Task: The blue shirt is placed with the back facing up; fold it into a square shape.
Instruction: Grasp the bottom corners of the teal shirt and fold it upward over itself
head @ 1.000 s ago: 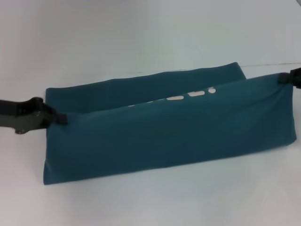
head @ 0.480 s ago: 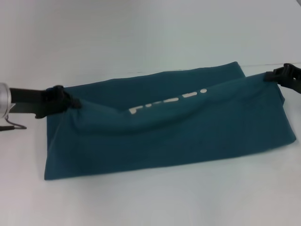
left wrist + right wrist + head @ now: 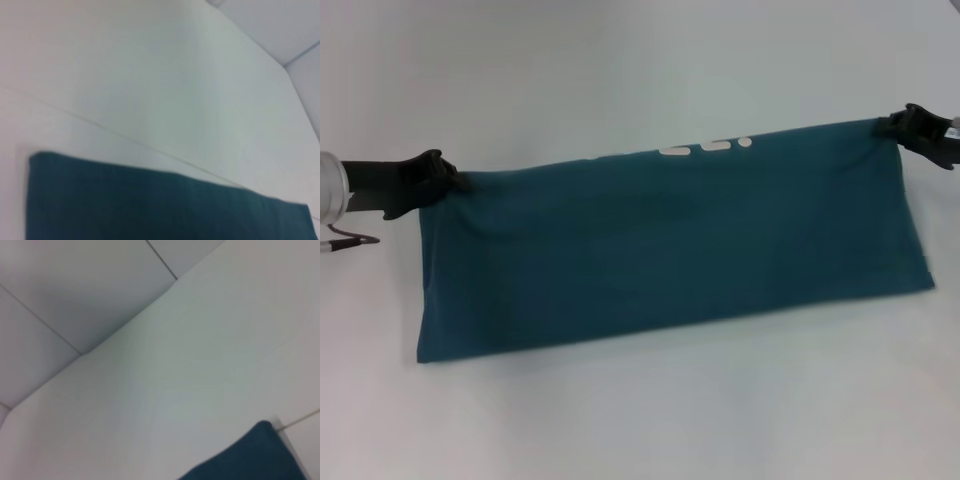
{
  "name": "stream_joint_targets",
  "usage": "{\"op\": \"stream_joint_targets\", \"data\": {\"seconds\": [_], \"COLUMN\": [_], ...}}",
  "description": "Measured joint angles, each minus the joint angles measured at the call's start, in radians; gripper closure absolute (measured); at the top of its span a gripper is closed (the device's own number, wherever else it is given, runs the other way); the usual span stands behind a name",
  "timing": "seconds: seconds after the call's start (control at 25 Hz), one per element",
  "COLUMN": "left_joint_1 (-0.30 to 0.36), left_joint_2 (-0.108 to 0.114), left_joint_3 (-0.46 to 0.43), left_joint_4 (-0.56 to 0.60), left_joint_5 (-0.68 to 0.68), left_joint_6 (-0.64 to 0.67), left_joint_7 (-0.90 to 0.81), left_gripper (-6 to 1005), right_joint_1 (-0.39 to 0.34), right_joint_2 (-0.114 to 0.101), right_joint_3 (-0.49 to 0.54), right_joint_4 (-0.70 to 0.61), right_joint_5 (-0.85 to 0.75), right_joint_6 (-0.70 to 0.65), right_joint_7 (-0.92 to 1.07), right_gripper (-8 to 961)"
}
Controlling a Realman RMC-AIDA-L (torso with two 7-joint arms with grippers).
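The blue shirt [image 3: 670,245] lies on the white table as a long folded band, running from lower left to upper right in the head view. A few white print marks [image 3: 705,148] show along its far edge. My left gripper [image 3: 455,180] is shut on the shirt's far left corner. My right gripper [image 3: 892,126] is shut on the far right corner. The fabric is stretched fairly taut between them. The shirt also shows in the left wrist view [image 3: 150,205] and in the right wrist view [image 3: 250,457]. Neither wrist view shows fingers.
The white table [image 3: 620,70] extends all around the shirt. A thin seam line crosses the table in the left wrist view [image 3: 125,135]. A grey tiled floor [image 3: 75,285] shows past the table edge in the right wrist view.
Both grippers have carried the held edge away from me, over the shirt. The held edge is still raised, and the far layer seen before is now covered.
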Motion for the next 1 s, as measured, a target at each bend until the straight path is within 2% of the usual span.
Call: {"op": "stream_joint_targets", "data": {"seconds": [0.12, 0.24, 0.48, 0.68, 1.0], "left_joint_1": [-0.002, -0.016, -0.031, -0.031, -0.026], "left_joint_2": [-0.016, -0.021, -0.043, -0.046, -0.045], "left_joint_3": [0.000, 0.007, 0.076, 0.095, 0.096], "left_joint_4": [0.002, -0.011, -0.033, -0.041, -0.041], "left_joint_5": [0.000, 0.000, 0.001, 0.002, 0.002], "left_joint_6": [-0.056, -0.106, -0.226, -0.259, -0.271], "left_joint_7": [0.009, 0.020, 0.020, 0.012, 0.016], "left_gripper": [970, 971, 971, 970, 970], "right_joint_1": [0.015, 0.034, 0.084, 0.115, 0.122], "right_joint_2": [0.011, 0.016, 0.039, 0.043, 0.040], "right_joint_3": [-0.003, -0.018, -0.063, -0.113, -0.143], "right_joint_4": [0.030, 0.065, 0.107, 0.120, 0.130], "right_joint_5": [0.045, 0.069, 0.075, 0.075, 0.074], "right_joint_6": [0.068, 0.143, 0.304, 0.363, 0.377], "right_joint_7": [-0.042, -0.068, -0.115, -0.124, -0.125], "right_gripper": [882, 881, 879, 877, 874]}}
